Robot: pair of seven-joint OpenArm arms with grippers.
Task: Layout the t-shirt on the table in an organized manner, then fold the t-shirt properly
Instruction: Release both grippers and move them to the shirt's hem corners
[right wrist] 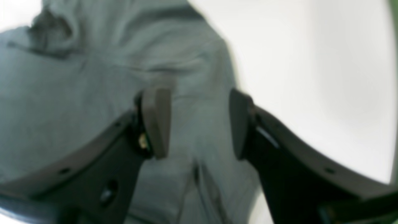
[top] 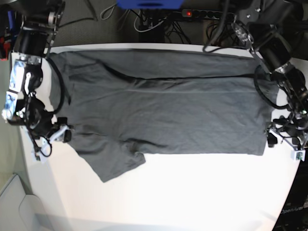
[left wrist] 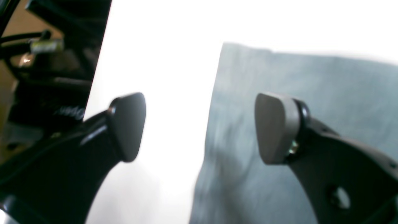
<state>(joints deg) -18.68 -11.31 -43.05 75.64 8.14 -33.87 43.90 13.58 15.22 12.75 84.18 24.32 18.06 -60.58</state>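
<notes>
The white bench point(top: 192, 192) fills most of the base view, with dark floor, cables and a power strip point(top: 202, 13) beyond its far edge. The shirt point(top: 163, 106) lies spread across its far half. Both the left end effector point(left wrist: 200, 127) and the right end effector point(right wrist: 200, 123) gape, holding nothing.

Each gripper point(left wrist: 200, 127) has glossy black curved arms, matte grey rounded pads point(right wrist: 157, 121) and brass-coloured screws.

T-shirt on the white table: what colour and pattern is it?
Plain dark grey short-sleeved cotton t-shirt; base view shows it best.
</notes>
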